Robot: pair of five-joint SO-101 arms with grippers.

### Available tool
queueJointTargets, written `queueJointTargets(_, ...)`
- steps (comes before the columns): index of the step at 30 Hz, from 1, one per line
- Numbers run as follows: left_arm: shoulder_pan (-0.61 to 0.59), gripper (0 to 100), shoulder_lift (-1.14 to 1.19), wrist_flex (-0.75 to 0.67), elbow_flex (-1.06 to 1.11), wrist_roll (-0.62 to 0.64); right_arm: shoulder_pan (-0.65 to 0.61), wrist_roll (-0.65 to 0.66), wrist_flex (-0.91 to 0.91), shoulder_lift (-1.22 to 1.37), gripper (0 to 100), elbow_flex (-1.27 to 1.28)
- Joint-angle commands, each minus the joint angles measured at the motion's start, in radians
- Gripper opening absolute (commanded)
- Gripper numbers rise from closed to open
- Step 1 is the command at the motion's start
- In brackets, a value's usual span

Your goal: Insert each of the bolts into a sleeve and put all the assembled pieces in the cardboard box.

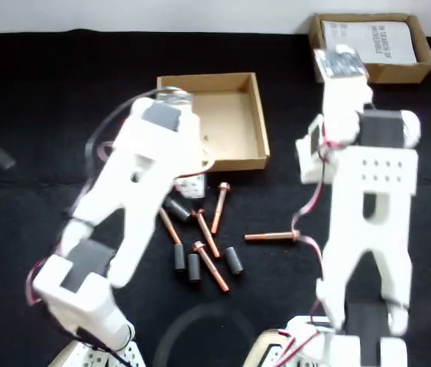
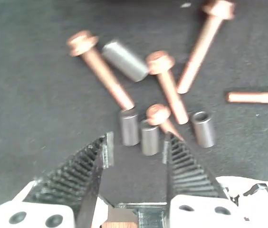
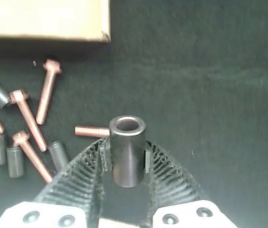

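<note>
Right gripper (image 3: 127,151) is clamped on a dark sleeve (image 3: 127,142). The sleeve stands upright between the ribbed fingers, its open bore facing the wrist camera. Just behind that sleeve a copper bolt (image 3: 92,131) lies flat on the black cloth (image 3: 210,71), one end hidden by the sleeve. Farther out to the same side of this gripper is the heap of loose parts, and beyond the heap a corner of the cardboard box (image 3: 43,21).

The left gripper (image 2: 137,144) hangs over that heap with its fingers spread apart and nothing between them. Just ahead of its fingertips, two loose sleeves (image 2: 129,127) sit side by side, touching or nearly so. A third sleeve (image 2: 203,128) lies a little apart from them. Crossing this group are the loose bolts (image 2: 169,85), heads pointing away from the gripper. A tilted sleeve (image 2: 124,60) lies between two of them.

From above, the cardboard box (image 1: 260,115) sits just past the left gripper. A second box (image 1: 422,53) holding a printed sheet sits well beyond the right gripper.
</note>
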Motion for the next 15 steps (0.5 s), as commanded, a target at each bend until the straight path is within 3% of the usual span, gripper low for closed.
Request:
queueJointTargets(1,0.091,17,0.087,0.011,-0.128,0.008,0.045,0.038,-0.024,-0.211,0.8,0.163)
queueJointTargets(9,0.142,17,0.314,0.009,-0.325,-0.002,0.188,0.153,-0.107,-0.549,0.8,0.538)
queueJointTargets(15,0.143,17,0.503,0.009,-0.499,-0.057,0.266,0.227,-0.107,-0.702,0.8,0.673)
